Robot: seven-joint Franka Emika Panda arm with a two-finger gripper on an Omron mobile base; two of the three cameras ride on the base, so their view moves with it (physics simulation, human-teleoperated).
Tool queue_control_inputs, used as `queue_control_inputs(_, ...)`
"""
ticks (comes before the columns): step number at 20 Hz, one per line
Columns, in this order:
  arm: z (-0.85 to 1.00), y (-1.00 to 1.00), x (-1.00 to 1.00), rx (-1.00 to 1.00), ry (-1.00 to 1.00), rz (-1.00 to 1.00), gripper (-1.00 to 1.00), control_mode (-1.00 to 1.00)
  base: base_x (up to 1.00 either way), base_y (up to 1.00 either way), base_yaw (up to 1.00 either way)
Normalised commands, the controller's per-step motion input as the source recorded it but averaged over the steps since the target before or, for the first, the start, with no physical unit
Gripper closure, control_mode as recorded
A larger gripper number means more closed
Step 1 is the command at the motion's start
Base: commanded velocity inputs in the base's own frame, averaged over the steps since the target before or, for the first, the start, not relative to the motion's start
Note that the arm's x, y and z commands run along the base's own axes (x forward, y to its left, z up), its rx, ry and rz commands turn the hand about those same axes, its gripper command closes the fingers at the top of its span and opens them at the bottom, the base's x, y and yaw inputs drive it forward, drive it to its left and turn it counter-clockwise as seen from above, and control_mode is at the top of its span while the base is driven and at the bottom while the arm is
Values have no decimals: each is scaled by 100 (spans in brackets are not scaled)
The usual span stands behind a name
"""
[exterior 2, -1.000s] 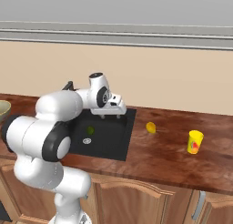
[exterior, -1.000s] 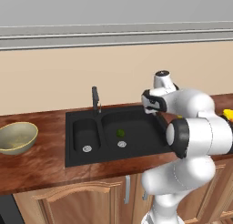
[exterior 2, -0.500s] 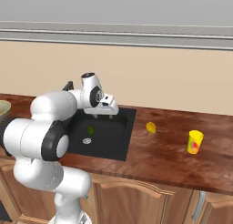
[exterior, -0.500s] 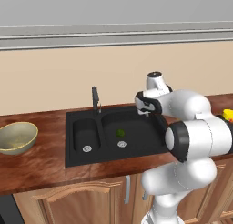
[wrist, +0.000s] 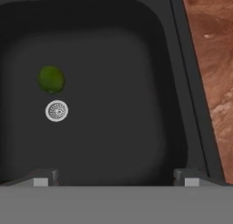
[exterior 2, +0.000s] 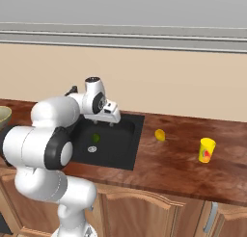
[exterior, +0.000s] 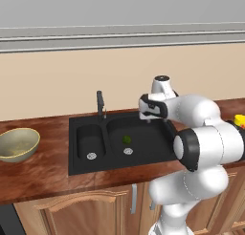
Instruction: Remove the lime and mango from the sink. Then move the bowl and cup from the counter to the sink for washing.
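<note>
The lime (wrist: 51,79) lies in the large basin of the black sink (exterior: 76,165), just beside the round drain (wrist: 57,111); it also shows as a green dot (exterior: 127,139) (exterior 2: 96,138). My gripper (wrist: 113,180) (exterior: 147,118) (exterior 2: 106,122) hovers open above the right part of that basin, pointing down, with nothing between its fingers. The mango (exterior 2: 159,134) rests on the counter (exterior 2: 164,168) to the right of the sink. Farther right stands the yellow cup (exterior 2: 207,150). The bowl (exterior: 16,144) sits on the counter left of the sink.
A dark faucet (exterior: 100,105) rises behind the divider between the two basins. The small basin has its own drain (exterior: 91,155). A beige wall runs behind the counter, and wooden cabinet doors (exterior: 86,215) hang below it.
The hand has swung left from over the sink's right edge to over the large basin. Its jaws stayed open, and the fruits, bowl and cup kept their places.
</note>
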Motion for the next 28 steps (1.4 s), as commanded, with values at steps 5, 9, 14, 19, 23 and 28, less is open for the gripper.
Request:
queue_control_inputs(5,-6,22,9,2,0,0,-100,-100,0,0,0)
queue_control_inputs(9,-6,18,18,0,0,0,-100,-100,0,0,0)
queue_control_inputs(14,-5,16,17,0,0,0,-100,-100,0,0,0)
queue_control_inputs(19,-5,13,18,1,0,0,-100,-100,0,0,0)
queue_control_inputs(23,-5,13,16,4,0,0,-100,-100,0,0,0)
queue_control_inputs(28,-5,8,15,5,0,0,-100,-100,0,0,0)
